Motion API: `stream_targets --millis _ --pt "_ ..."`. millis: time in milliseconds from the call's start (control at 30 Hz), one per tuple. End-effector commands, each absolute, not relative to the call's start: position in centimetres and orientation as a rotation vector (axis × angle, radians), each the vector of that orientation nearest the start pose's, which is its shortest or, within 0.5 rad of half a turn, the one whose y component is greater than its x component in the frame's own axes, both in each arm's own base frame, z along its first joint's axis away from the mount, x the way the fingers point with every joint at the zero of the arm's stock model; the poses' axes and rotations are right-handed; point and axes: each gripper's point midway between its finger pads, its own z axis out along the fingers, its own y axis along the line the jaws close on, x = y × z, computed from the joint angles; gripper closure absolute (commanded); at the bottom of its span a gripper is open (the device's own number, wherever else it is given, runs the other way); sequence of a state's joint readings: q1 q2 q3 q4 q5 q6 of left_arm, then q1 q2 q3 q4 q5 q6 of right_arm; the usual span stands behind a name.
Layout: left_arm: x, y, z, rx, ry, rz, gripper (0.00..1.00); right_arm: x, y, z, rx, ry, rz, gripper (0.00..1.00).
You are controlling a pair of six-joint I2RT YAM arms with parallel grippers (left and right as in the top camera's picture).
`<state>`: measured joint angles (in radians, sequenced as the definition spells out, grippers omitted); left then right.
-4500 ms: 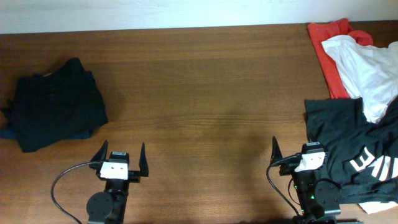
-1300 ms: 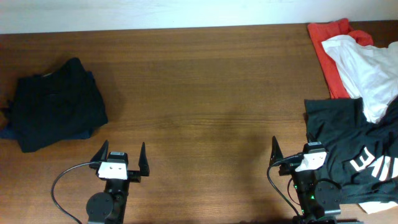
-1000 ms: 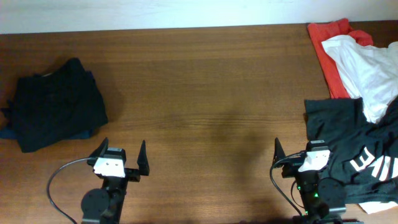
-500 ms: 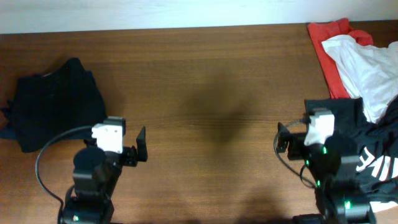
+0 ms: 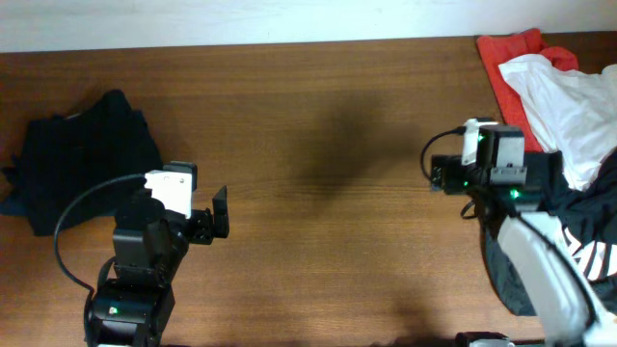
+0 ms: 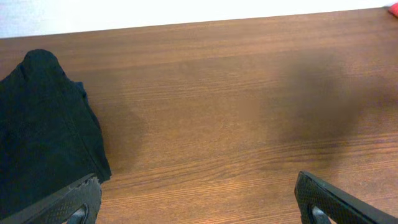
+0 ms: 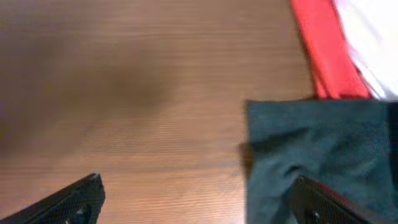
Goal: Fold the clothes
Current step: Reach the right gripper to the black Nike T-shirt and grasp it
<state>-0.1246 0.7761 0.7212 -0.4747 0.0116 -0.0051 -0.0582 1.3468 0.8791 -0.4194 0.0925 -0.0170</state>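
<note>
A black T-shirt with white lettering [image 5: 578,207] lies crumpled at the right edge, and its near corner shows in the right wrist view [image 7: 317,149]. A red shirt [image 5: 509,67] and a white shirt [image 5: 569,101] lie behind it; the red shirt also shows in the right wrist view [image 7: 324,56]. A folded dark pile [image 5: 87,169] lies at the left and also shows in the left wrist view [image 6: 43,137]. My right gripper [image 7: 202,202] is open and empty above the black shirt's left corner. My left gripper [image 6: 199,202] is open and empty, just right of the dark pile.
The brown wooden table [image 5: 308,116] stretches between the two heaps. Its back edge meets a white wall [image 5: 241,19]. A black cable [image 5: 67,226] loops from the left arm.
Both arms have reached away from the front edge. The right gripper has moved over the black shirt's corner. The left gripper has moved up. The clothes have not moved.
</note>
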Motion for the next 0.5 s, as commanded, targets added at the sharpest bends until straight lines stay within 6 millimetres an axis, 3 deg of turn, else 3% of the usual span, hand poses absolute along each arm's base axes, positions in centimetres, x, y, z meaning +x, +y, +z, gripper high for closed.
stream_targets --millis 0,233,467 --pt "29.0 -3.9 23.0 0.131 2.08 -0.102 0.01 37.4 -7.4 9.9 0.272 2.477 -0.228 0.0" --pt "29.0 -3.9 23.0 0.132 2.083 -0.103 0.01 38.6 -9.6 4.1 0.333 2.55 -0.284 0.14" --pt "29.0 -3.9 23.0 0.131 2.083 -0.102 0.01 38.1 -12.1 1.6 0.477 2.564 -0.332 0.24"
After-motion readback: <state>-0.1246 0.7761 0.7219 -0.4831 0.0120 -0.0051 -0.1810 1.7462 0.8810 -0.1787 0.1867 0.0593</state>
